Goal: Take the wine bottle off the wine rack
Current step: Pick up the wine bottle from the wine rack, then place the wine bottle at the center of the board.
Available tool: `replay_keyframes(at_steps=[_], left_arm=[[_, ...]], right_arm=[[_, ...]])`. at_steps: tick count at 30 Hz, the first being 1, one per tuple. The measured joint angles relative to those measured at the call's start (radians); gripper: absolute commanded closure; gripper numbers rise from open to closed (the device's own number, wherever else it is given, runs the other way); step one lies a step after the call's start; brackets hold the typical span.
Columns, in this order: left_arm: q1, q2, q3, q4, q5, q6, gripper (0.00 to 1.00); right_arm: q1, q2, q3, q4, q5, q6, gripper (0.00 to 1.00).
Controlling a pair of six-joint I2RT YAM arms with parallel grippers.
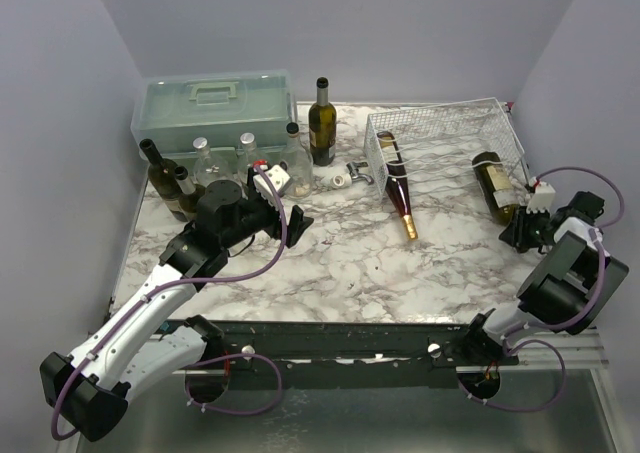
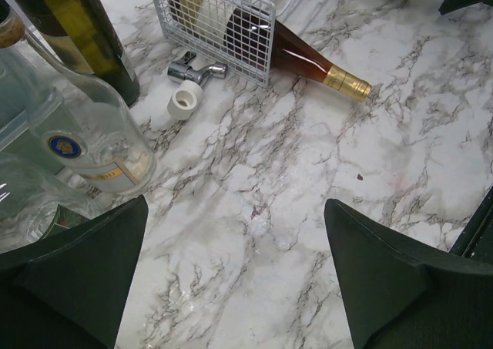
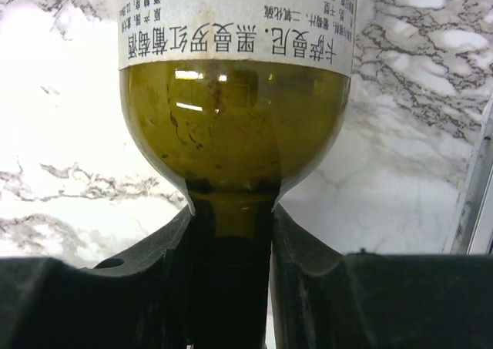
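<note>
Over the worktop, from the top camera, my right gripper sits at the near right, pinching the neck of the green wine bottle. That bottle lies flat at the right end of the wine rack. Its long axis runs far to near, base toward the rack's back, neck pointing near and a little right, at my gripper (whether its base lies inside the wire I cannot tell). My left gripper hangs by the clear bottles, well apart.

From the left wrist, its fingers are spread wide over bare marble, holding nothing. A gold-capped bottle pokes out of the rack's front.

From the right wrist, both fingers press the neck just below the shoulder. I judge the pull should run straight along the bottle's axis toward me, kept level so it neither rolls nor snags the wire.
</note>
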Motion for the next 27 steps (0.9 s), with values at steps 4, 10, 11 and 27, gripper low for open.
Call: replay_keyframes(at_steps=[4,10,11,27], left_arm=[[0.0,0.0,0.0,0.0,0.0,0.0,0.01],[0.0,-0.001,0.0,0.0,0.0,0.0,0.01],[0.0,-0.002,0.0,0.0,0.0,0.0,0.01],[0.0,-0.004,0.0,0.0,0.0,0.0,0.01]], right_arm=[[-0.014,-0.034,-0.015,-0.039,-0.01,-0.038,1.0],[-0.029,-0.066,-0.033,-0.098,-0.017,-0.098,1.0],[-0.032,-0.07,-0.033,-0.108,-0.018,-0.11,1.0],[-0.048,-0.146,-0.047,-0.275,-0.022,-0.28,1.0]])
